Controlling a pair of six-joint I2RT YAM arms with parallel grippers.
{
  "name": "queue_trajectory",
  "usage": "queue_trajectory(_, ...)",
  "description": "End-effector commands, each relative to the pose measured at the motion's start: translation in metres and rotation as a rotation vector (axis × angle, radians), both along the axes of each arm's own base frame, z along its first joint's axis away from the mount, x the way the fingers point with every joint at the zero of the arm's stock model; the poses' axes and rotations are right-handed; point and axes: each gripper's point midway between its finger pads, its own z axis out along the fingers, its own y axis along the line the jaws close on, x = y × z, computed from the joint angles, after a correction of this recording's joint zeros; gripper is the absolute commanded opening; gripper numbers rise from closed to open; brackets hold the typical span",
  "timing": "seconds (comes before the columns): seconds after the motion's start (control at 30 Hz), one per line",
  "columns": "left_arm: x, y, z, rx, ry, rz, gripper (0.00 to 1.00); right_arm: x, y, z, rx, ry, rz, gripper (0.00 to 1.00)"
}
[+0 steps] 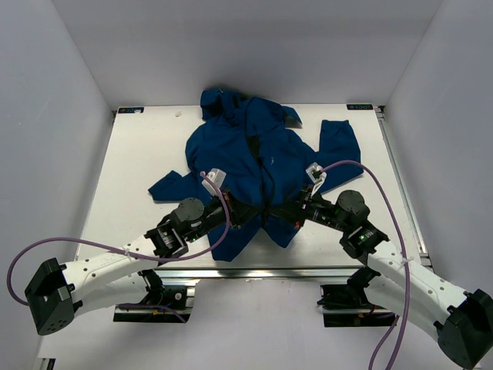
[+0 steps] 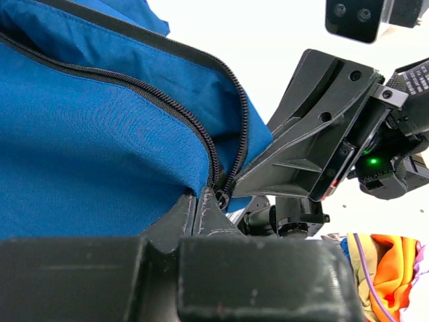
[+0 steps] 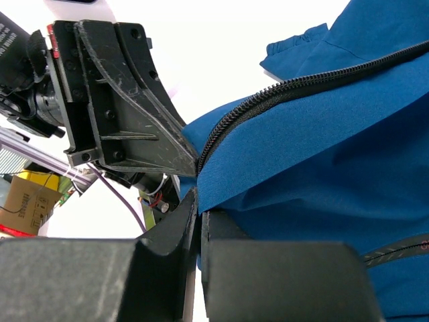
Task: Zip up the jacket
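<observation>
From above, the jacket (image 1: 254, 154) lies spread on the white table (image 1: 139, 154), with its hood (image 1: 219, 100) toward the far edge and a sleeve out to each side. Its front zipper (image 1: 266, 181) runs down the middle toward me. My left gripper (image 1: 245, 213) and my right gripper (image 1: 291, 213) meet at the near hem, one on each side of the zipper's bottom end.

Through my left wrist camera, the fingers of my left gripper (image 2: 204, 201) are pressed together on the jacket (image 2: 100, 154), just where the two rows of zipper teeth (image 2: 167, 107) converge. Above that point the rows stand apart, with blue fabric between them. My right gripper (image 2: 251, 176) comes in from the right, its tip just beside the same spot. An orange and yellow cloth (image 2: 382, 261) shows in the lower right corner.

Through my right wrist camera, my right gripper (image 3: 198, 218) is clamped on the jacket (image 3: 322, 154) at the edge of its hem. One row of zipper teeth (image 3: 301, 79) climbs away to the upper right. My left gripper (image 3: 181, 157) points in from the left, its tip at the lower end of those teeth.
</observation>
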Motion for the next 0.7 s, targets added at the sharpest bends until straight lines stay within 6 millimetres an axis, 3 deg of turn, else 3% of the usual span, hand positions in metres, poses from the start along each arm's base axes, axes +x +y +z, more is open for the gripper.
queue_trajectory(0.0,0.001,-0.001,0.024,-0.043,-0.041,0.001,0.00,-0.001,0.005,0.026,0.068,-0.072,0.017,0.00)
queue_trajectory(0.27,-0.001,0.001,0.026,-0.055,-0.044,0.002,0.00,0.002,0.007,0.021,0.057,-0.057,0.014,0.00)
queue_trajectory(0.67,-0.003,0.001,0.019,-0.038,-0.030,-0.008,0.00,0.010,0.001,0.030,0.096,-0.084,-0.056,0.00)
